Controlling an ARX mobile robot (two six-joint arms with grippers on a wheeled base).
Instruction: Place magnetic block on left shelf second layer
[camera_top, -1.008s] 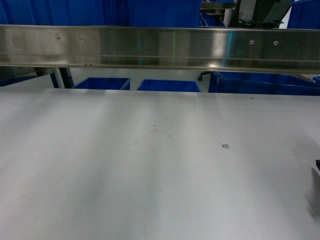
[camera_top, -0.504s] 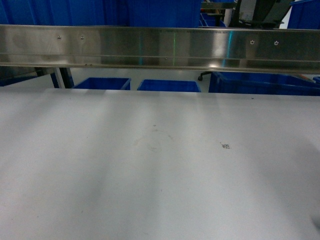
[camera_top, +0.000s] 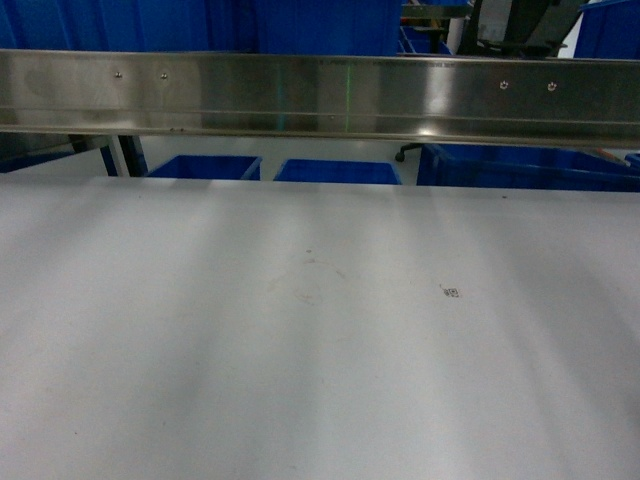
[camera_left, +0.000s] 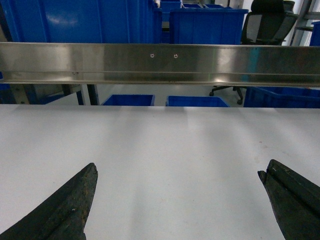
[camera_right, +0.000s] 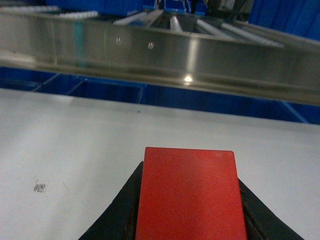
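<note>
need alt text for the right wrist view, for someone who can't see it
A small bright red magnetic block fills the lower centre, clamped between the dark fingers of the right pincer above a flat white table. Beyond the table runs a shiny stainless-steel rail, with blue plastic crates blurred behind it.

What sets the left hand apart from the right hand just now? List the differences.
1. The left hand is open, its dark fingers spread wide; the right hand is shut.
2. The left hand holds nothing, with only the white table between its fingers; the right hand grips the red magnetic block.
Shared: both hang over the table, facing the steel rail.
</note>
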